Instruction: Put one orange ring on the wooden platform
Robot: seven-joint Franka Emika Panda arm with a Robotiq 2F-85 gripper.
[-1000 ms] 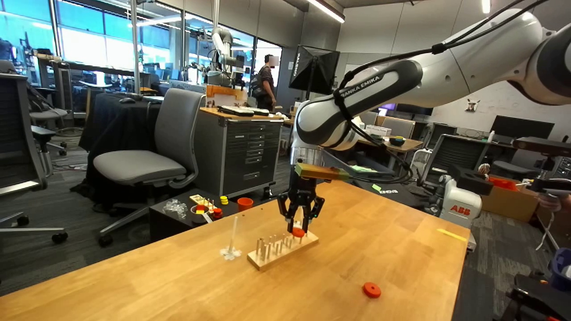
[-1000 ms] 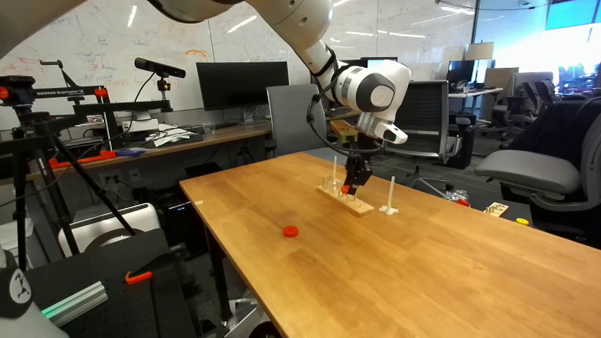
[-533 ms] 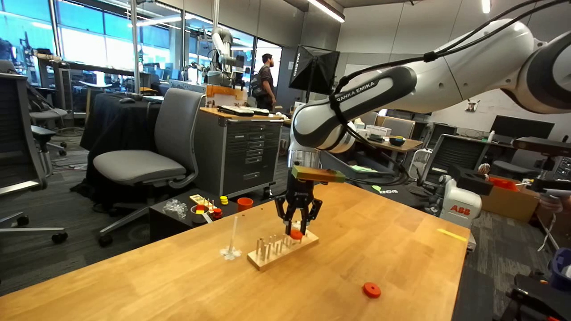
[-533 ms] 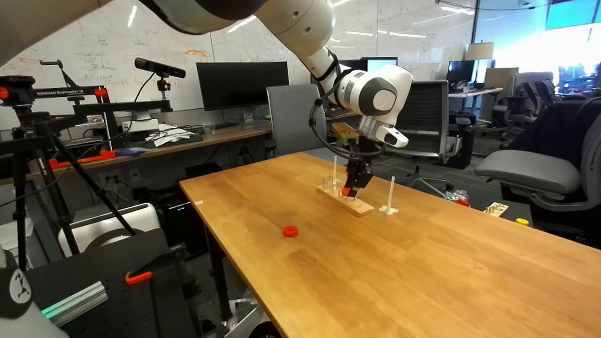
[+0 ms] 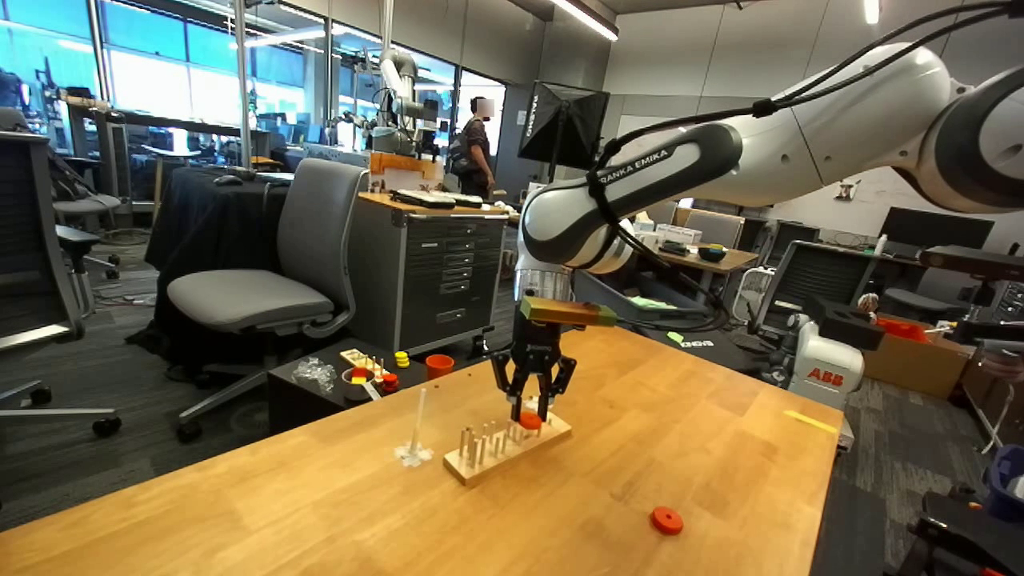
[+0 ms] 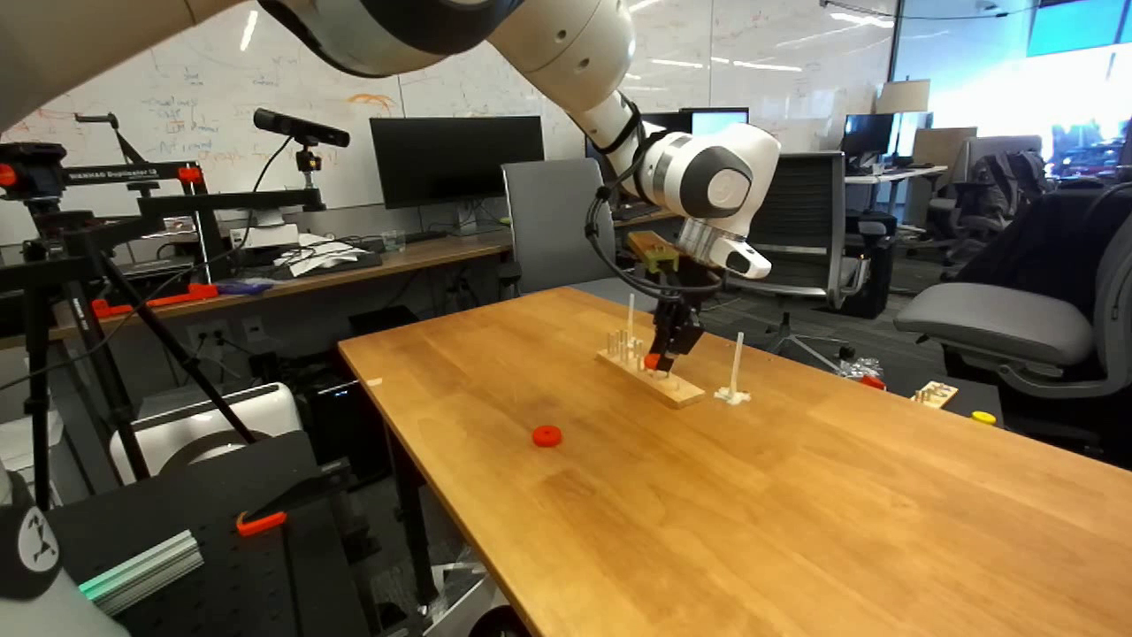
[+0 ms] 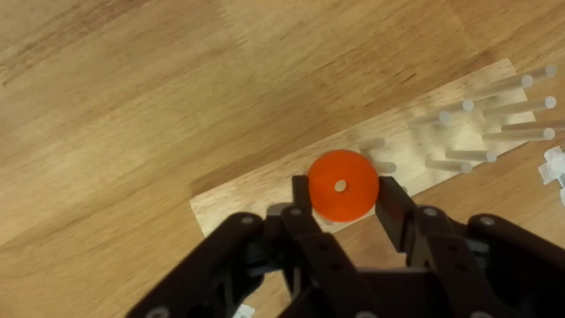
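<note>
My gripper [image 7: 343,183] points down over the wooden platform. Its two fingers are shut on the sides of a flat orange ring [image 7: 348,203], which also shows in both exterior views [image 5: 530,422] [image 6: 652,361]. The ring is level, close above the platform among the short pegs. A pale spot shows in its hole; I cannot tell whether a peg is in it. The pale wooden platform [image 7: 247,194] carries several upright pegs, taller toward one end, and lies on the table in both exterior views [image 5: 524,450] [image 6: 676,394]. A second orange ring [image 5: 666,520] lies flat on the tabletop [image 6: 546,435].
A thin upright stick [image 5: 418,424] with a taped base stands beside the platform. Another stick [image 6: 631,318] stands on its far side. A low black side table holds an orange cup [image 5: 439,366], yellow rings [image 5: 402,359] and another pegged slab [image 6: 935,395].
My gripper, with the ring in it, has moved slightly down and a little along the platform toward the taller pegs. The second ring and the platform have not moved.
</note>
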